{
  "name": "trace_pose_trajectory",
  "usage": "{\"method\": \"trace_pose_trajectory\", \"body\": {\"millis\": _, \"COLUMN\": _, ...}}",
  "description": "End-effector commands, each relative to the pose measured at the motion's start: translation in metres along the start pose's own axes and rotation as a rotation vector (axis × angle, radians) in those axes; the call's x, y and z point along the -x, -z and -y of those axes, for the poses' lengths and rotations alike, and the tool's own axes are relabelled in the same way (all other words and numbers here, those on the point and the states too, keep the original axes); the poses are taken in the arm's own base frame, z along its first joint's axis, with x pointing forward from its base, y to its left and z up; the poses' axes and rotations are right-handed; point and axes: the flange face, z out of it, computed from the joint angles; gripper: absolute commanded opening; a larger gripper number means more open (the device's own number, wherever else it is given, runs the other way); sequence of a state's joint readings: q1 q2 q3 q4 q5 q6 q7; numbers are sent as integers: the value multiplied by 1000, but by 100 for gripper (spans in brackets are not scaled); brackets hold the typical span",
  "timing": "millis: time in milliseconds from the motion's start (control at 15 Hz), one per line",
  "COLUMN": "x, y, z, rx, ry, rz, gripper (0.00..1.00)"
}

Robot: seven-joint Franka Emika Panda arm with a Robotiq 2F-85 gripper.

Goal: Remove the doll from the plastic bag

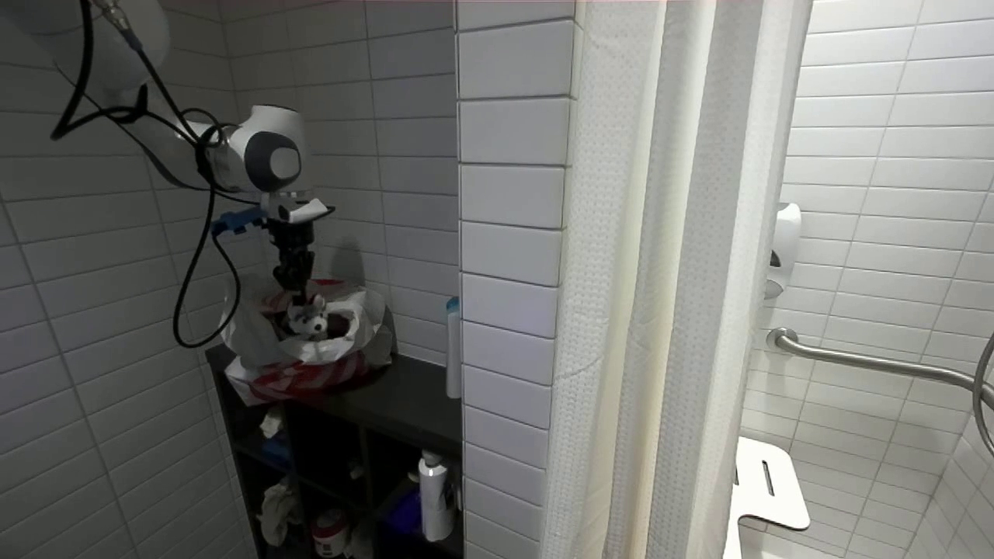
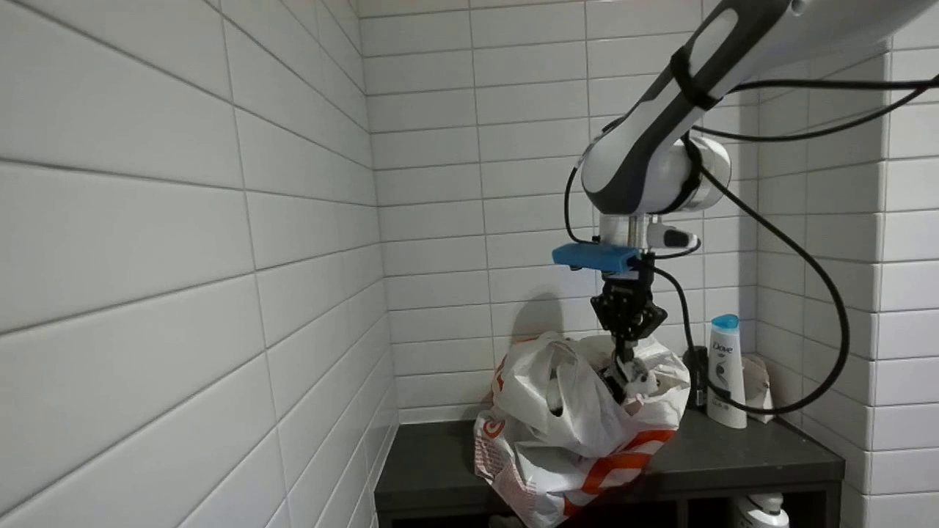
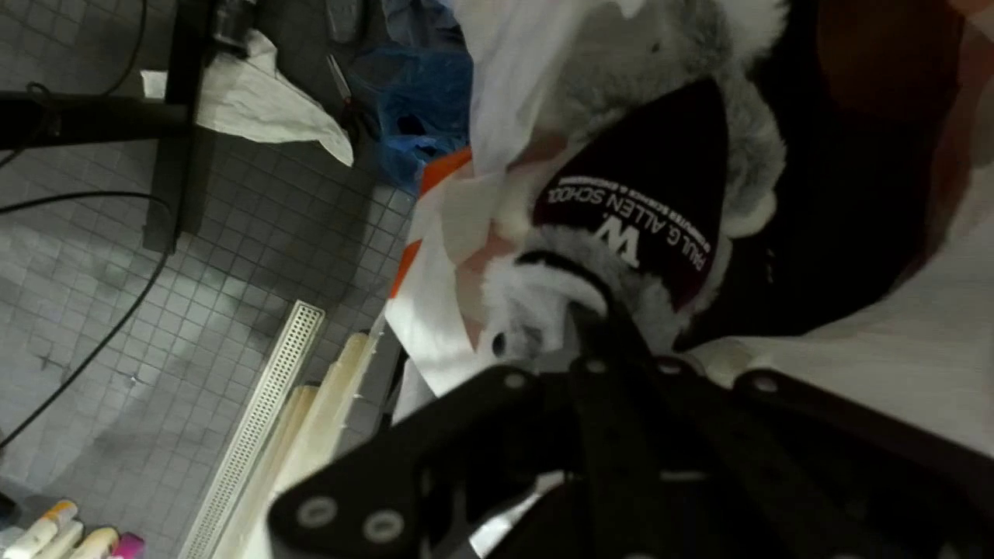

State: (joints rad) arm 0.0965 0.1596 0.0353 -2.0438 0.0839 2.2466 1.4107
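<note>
The doll point(image 3: 637, 178) is a grey and white plush animal with a dark maroon garment lettered in white. Its head also shows in both exterior views point(image 1: 312, 324) point(image 2: 642, 380), at the mouth of the bag. The white plastic bag point(image 2: 572, 440) with red markings stands on the dark shelf top, its mouth open around the doll; it also shows in an exterior view point(image 1: 307, 379) and the wrist view point(image 3: 854, 373). My gripper point(image 3: 598, 318) points down at the doll's head, its fingers close together on the fur there; it also shows in both exterior views point(image 1: 300, 293) point(image 2: 625, 346).
The dark shelf unit point(image 2: 755, 458) stands against tiled walls. A white bottle with a blue cap point(image 2: 726, 374) and a dark bottle point(image 2: 695, 378) stand right of the bag. A curtain point(image 1: 668, 295) hangs beyond a tiled wall edge. A black cable loops beside the arm.
</note>
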Motion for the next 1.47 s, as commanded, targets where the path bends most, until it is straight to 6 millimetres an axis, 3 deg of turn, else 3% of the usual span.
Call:
{"method": "trace_pose_trajectory", "body": {"millis": 0, "x": 20, "y": 62, "z": -1, "rx": -63, "ry": 44, "rz": -93, "gripper": 1}}
{"method": "trace_pose_trajectory", "body": {"millis": 400, "x": 65, "y": 138, "z": -8, "rx": -196, "ry": 159, "rz": -148, "gripper": 1}}
{"method": "trace_pose_trajectory", "body": {"millis": 667, "x": 74, "y": 183, "z": -25, "rx": -285, "ry": 183, "rz": -186, "gripper": 1}}
{"method": "trace_pose_trajectory", "body": {"millis": 867, "x": 61, "y": 211, "z": -42, "rx": -338, "ry": 150, "rz": -195, "gripper": 1}}
{"method": "trace_pose_trajectory", "body": {"millis": 1067, "x": 39, "y": 227, "z": -58, "rx": -366, "ry": 101, "rz": -200, "gripper": 1}}
{"method": "trace_pose_trajectory", "body": {"millis": 1400, "x": -6, "y": 215, "z": -79, "rx": -343, "ry": 12, "rz": -193, "gripper": 1}}
